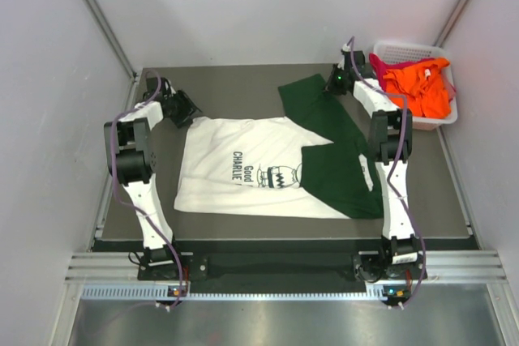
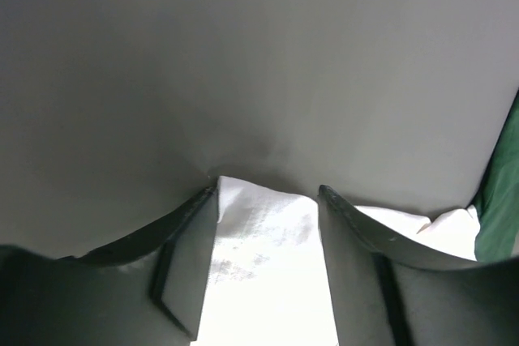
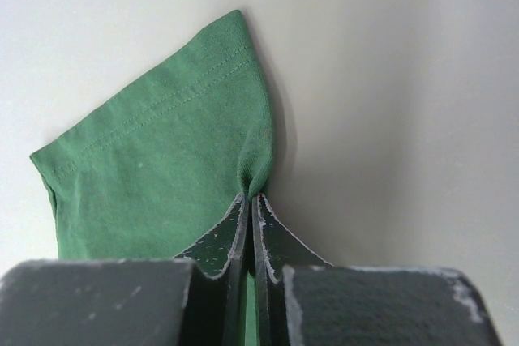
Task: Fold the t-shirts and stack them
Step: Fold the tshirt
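Note:
The white t-shirt (image 1: 243,164) with black print lies spread flat on the table, with its dark green sleeve (image 1: 312,103) stretched toward the back right and green cloth folded over its right side. My left gripper (image 1: 182,111) is at the shirt's back left corner. In the left wrist view it (image 2: 268,192) is open, its jaws on either side of the white corner (image 2: 268,265). My right gripper (image 1: 336,83) is at the sleeve's far end. In the right wrist view it (image 3: 250,196) is shut, pinching the green sleeve's edge (image 3: 162,160).
A white lattice basket (image 1: 442,119) stands at the back right and holds an orange shirt (image 1: 418,87) and a magenta one (image 1: 381,62). The dark table (image 1: 235,79) is ringed by grey walls close on both sides.

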{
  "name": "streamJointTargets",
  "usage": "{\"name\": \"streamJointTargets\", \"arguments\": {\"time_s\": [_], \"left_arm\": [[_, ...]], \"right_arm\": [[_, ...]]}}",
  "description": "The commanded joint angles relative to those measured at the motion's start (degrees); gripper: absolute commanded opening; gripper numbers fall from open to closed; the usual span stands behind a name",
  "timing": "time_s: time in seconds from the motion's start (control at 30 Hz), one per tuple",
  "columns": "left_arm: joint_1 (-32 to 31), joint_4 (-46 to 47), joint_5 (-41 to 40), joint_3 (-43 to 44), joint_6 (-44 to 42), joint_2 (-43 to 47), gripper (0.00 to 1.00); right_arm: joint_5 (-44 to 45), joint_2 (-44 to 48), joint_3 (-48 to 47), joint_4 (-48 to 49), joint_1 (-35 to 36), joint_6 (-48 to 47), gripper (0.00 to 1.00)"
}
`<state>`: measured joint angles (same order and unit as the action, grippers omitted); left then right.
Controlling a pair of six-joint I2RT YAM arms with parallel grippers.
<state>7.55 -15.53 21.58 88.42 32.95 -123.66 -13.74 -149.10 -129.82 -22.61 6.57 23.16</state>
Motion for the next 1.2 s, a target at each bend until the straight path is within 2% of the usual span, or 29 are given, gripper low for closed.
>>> {"name": "streamJointTargets", "arguments": {"time_s": [0.0,0.07,0.2,0.37,0.47,0.5,0.53,0.6,0.63,0.93,1.17], "left_arm": [[-0.2,-7.2,-4.6,-3.0,-2.0,0.3,0.60],[-0.2,-7.3,-5.6,-3.8,-2.4,0.8,0.62],[-0.3,-8.1,-5.1,-4.2,-2.8,1.0,0.58],[-1.7,-7.0,-5.5,-6.7,-2.7,2.5,0.57],[-2.0,-6.0,-4.6,-6.3,-1.8,1.2,0.44],[-1.9,-6.4,-4.6,-4.5,-1.8,0.5,0.27],[-2.0,-6.9,-5.0,-3.6,-1.8,-0.3,0.18],[-2.0,-7.5,-6.5,-1.8,-1.7,-0.7,0.03],[-1.9,-7.6,-7.1,-1.3,-1.6,-0.7,0.00],[-1.6,-6.4,-8.4,-2.4,-2.2,2.4,0.00],[-1.6,-1.6,-4.8,-5.5,-2.1,5.3,0.00]], "right_arm": [[0.1,2.1,1.6,0.3,-0.2,-0.6,0.00],[-0.1,2.3,2.0,0.6,-0.2,-0.5,0.00],[-0.1,2.2,2.0,0.9,-0.4,-0.5,0.00],[-0.4,2.2,2.1,1.0,-0.3,-0.5,0.00],[-0.5,2.3,2.1,1.1,-0.3,-0.5,0.00],[-0.5,2.2,2.1,1.0,-0.3,-0.5,0.00],[-0.7,2.3,1.9,1.2,-0.4,-0.4,0.00],[-1.0,2.5,1.9,1.0,-0.6,-0.1,0.00],[-1.2,2.8,2.1,1.0,-0.8,0.0,0.00],[-1.1,10.6,7.1,2.6,-1.3,-0.2,0.00],[-2.0,17.0,12.2,3.8,-1.8,-0.2,0.00]]}}
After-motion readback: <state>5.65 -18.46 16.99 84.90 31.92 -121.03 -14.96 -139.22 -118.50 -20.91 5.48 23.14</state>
